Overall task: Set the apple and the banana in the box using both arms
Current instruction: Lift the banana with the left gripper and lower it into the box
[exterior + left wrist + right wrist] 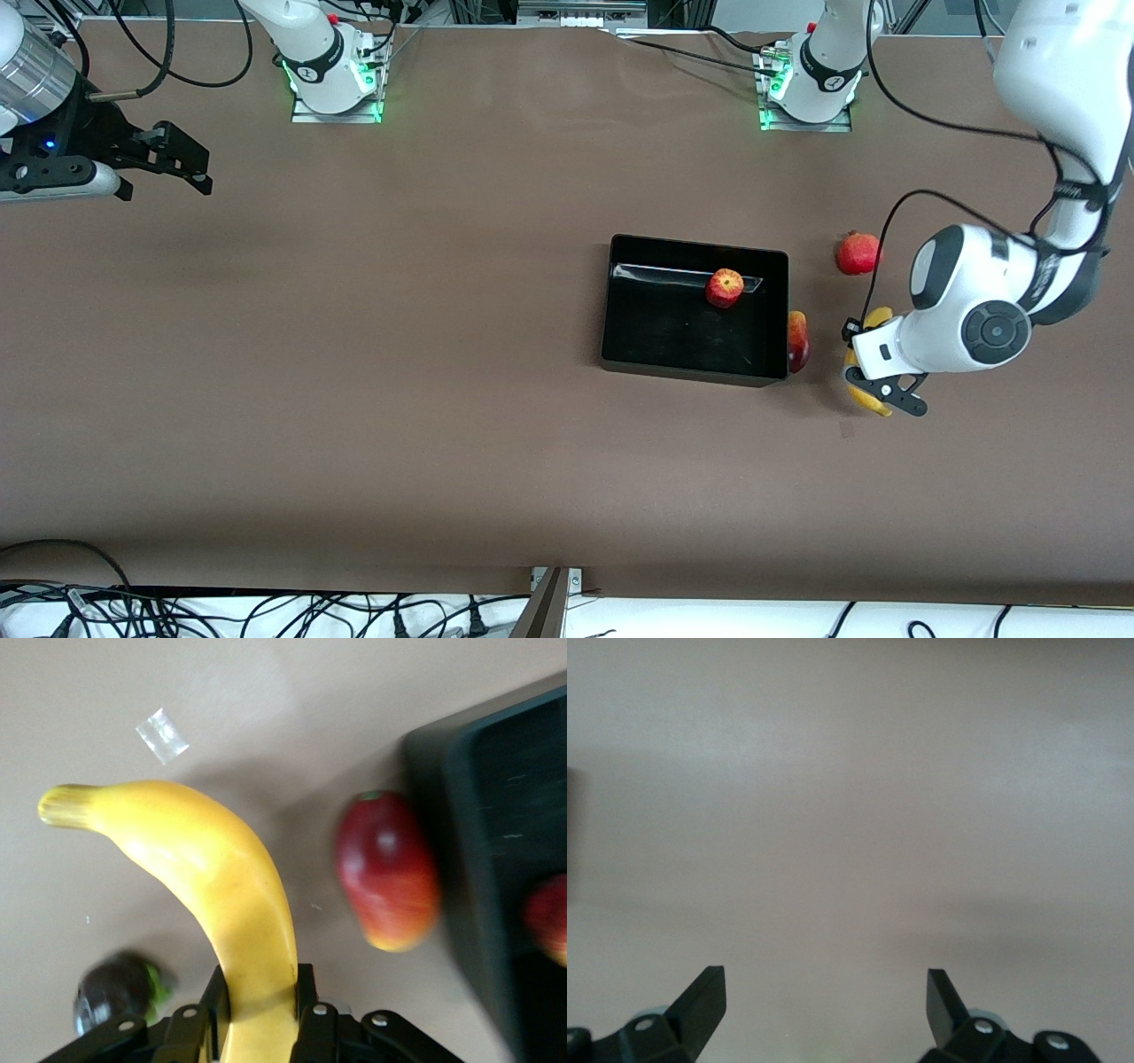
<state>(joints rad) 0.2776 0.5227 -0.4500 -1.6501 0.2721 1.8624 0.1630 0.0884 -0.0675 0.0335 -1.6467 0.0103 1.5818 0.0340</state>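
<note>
Front view: right of frame centre, black box [694, 310] on the brown table [354, 354], holding only the apple [725, 288] near its upper wall. Just outside the box's right wall, touching or nearly so, a red-yellow mango-shaped fruit [797, 341]. Upper right of that, a round red fruit with a crown tip [858, 253]. At right of frame, left gripper [873, 394] clamped on the banana [873, 400], low over the table beside the box. At upper left edge of frame, right gripper [190, 173] waiting over bare table, fingers spread apart.

Left wrist view: banana [213, 877] pinched between the fingers [306, 1001] at bottom centre; mango-shaped fruit [385, 873] at centre right against the box wall [452, 868]; apple [549, 917] at right edge, inside.

Right wrist view: fingers [700, 997] wide apart at bottom, bare table [850, 815] everywhere else.
</note>
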